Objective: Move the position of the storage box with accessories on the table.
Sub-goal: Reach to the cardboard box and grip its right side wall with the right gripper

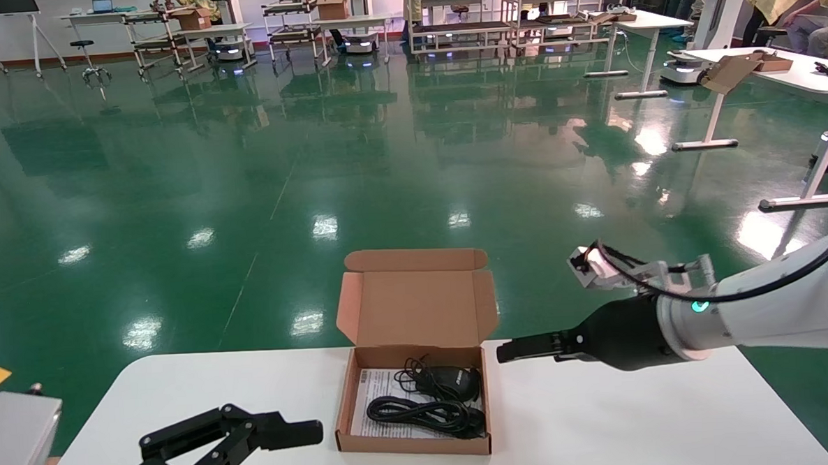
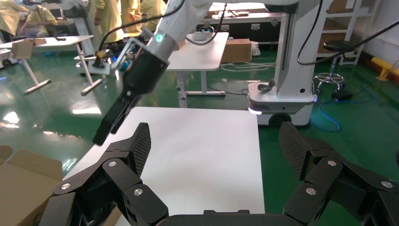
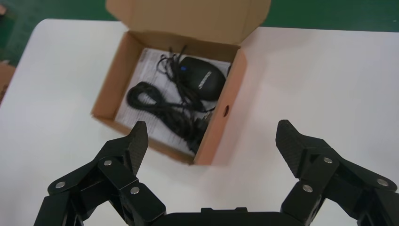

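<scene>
The storage box [image 1: 364, 381] sits open on the table [image 1: 604, 420] near its far edge, lid [image 1: 417, 306] standing up. Inside lie the accessories: a black mouse [image 1: 457, 381], a coiled cable [image 1: 422, 412] and a printed sheet [image 1: 374, 400]. My right gripper [image 1: 506, 350] hovers open just right of the box. In the right wrist view the box's side wall [image 3: 217, 126] lies ahead of its gripper [image 3: 211, 139], with the mouse [image 3: 203, 77] and cable [image 3: 157, 104] showing. My left gripper [image 1: 269, 441] is open, high over the table left of the box, touching nothing.
In the left wrist view the open left gripper [image 2: 216, 141] faces bare tabletop [image 2: 202, 155], with the right arm's gripper [image 2: 110, 123] and a box corner [image 2: 23, 181] at the side. Green floor lies past the table's far edge. Other desks [image 1: 798, 76] stand far right.
</scene>
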Robot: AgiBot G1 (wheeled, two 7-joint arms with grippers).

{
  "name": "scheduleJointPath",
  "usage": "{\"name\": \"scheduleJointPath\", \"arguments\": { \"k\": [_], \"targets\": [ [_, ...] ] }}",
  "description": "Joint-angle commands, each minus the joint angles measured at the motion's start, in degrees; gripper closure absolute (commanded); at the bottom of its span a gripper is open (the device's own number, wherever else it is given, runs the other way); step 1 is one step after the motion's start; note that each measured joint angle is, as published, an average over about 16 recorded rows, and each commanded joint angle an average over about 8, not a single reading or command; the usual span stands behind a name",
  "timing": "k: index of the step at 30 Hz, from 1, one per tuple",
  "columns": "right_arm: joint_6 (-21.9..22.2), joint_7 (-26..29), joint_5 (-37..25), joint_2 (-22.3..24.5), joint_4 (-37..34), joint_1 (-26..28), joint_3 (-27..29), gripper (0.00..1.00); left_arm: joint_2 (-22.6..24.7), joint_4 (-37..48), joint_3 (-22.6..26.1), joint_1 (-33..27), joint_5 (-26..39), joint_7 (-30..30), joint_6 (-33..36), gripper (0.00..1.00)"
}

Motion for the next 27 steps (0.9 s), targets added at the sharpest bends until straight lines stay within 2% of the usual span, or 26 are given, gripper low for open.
{"name": "scheduleJointPath", "arguments": {
  "k": [1, 8, 15, 20, 27],
  "targets": [
    [1.61, 0.53, -0.07, -1.06, -0.42, -0.87, -0.04, 0.0, 0.0, 0.0, 0.0, 0.0, 0.0, 0.0, 0.0, 0.0],
    [4.24, 1.22, 0.38, -3.81, -0.52, -3.73, 0.25, 0.0, 0.0, 0.0, 0.0, 0.0, 0.0, 0.0, 0.0, 0.0],
    [7.64, 1.77, 5.69, -4.17, 0.19, -7.13, 3.91, 0.0, 0.0, 0.0, 0.01, 0.0, 0.0, 0.0, 0.0, 0.0],
    [11.38, -0.76, 7.71, -3.83, 1.46, -9.17, 5.34, 0.0, 0.0, 0.0, 0.01, 0.0, 0.0, 0.0, 0.0, 0.0],
    [15.65, -3.81, 6.54, -3.99, 2.01, -10.29, 4.59, 0.0, 0.0, 0.0, 0.01, 0.0, -0.01, 0.0, 0.0, 0.0]
  ]
}}
